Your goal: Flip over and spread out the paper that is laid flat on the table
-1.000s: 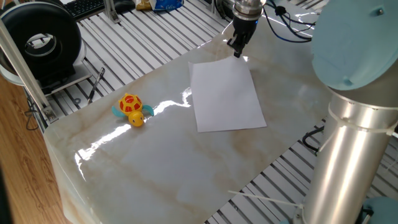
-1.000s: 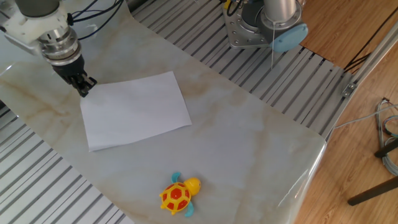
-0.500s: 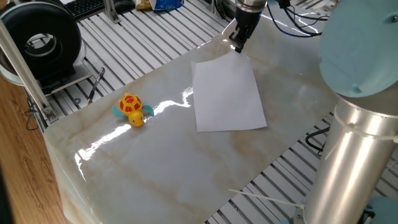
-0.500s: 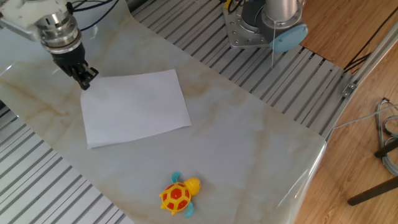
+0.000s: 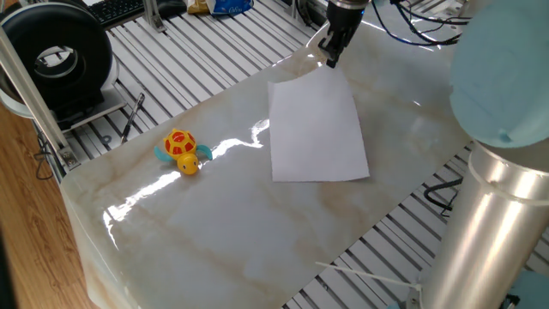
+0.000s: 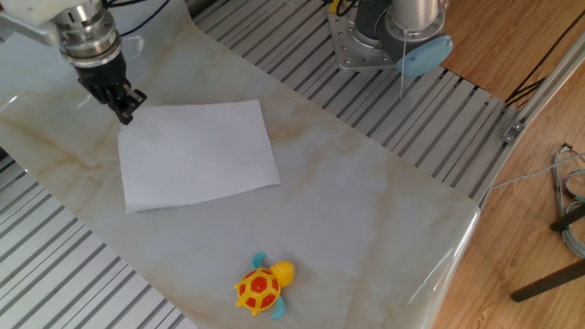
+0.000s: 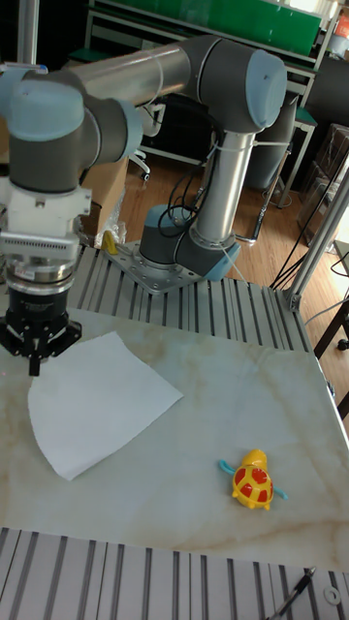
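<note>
The white paper [image 5: 317,129] [image 6: 196,151] [image 7: 97,402] lies on the cream marble table [image 5: 214,223] [image 6: 366,219] [image 7: 194,484]. My gripper [image 5: 329,60] [image 6: 125,113] [image 7: 35,366] points down at the sheet's far corner, its fingers closed together on that corner. That corner is raised well off the top, and in the tall fixed view the sheet's left edge curves up toward the fingers. Much of the paper slopes up toward the gripper.
A small yellow toy turtle [image 5: 180,150] [image 6: 260,286] [image 7: 254,481] sits on the table away from the paper. The grey slatted frame [image 5: 171,60] surrounds the top. A black round device [image 5: 56,51] stands beyond the frame, and the arm's base [image 6: 388,37] is bolted beside the table.
The gripper has moved mostly up with the paper's corner. The sheet has shifted and turned a little toward it. The turtle has not moved.
</note>
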Motion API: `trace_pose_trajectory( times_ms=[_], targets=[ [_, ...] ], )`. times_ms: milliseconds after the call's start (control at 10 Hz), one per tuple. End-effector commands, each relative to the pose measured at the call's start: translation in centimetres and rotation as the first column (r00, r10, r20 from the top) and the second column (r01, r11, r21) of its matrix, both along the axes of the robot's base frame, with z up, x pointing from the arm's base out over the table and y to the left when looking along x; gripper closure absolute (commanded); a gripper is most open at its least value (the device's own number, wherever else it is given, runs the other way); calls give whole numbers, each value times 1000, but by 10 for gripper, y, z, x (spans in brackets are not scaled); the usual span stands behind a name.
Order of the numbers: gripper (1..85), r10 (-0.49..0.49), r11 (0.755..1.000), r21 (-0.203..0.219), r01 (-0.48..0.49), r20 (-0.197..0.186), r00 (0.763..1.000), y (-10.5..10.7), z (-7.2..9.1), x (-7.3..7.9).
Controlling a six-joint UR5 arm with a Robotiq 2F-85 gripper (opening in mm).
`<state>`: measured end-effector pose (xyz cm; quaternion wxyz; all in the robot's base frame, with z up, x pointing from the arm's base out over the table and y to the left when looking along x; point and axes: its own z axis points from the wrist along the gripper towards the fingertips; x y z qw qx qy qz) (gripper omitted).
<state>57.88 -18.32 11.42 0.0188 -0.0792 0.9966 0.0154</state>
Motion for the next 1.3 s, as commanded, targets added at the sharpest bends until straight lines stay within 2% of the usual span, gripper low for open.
trace_pose_trajectory(
  times_ms=[0, 100, 300, 500, 600, 800, 900, 1000, 1100, 1200],
  targets=[
    [847, -39, 999, 6, 39, -23, 999, 26, 38, -16],
    [847, -37, 999, 4, 37, -7, 999, 28, 38, -9],
    [847, -19, 1000, -21, 19, 3, 1000, 22, 38, -7],
    [847, -3, 1000, -25, 4, 23, 1000, 17, 33, -1],
    [847, -3, 1000, -22, 4, 15, 1000, 13, 36, -5],
    [847, 21, 999, -25, -22, -35, 999, 3, 64, -26],
    [847, 12, 999, -33, -13, -43, 999, 7, 75, -32],
    [847, 1, 999, -39, -3, -44, 999, 15, 85, -36],
    [847, -8, 1000, -27, 7, -37, 999, 24, 89, -35],
    [847, 0, 1000, -17, 0, -8, 1000, 27, 89, -27]
  ],
)
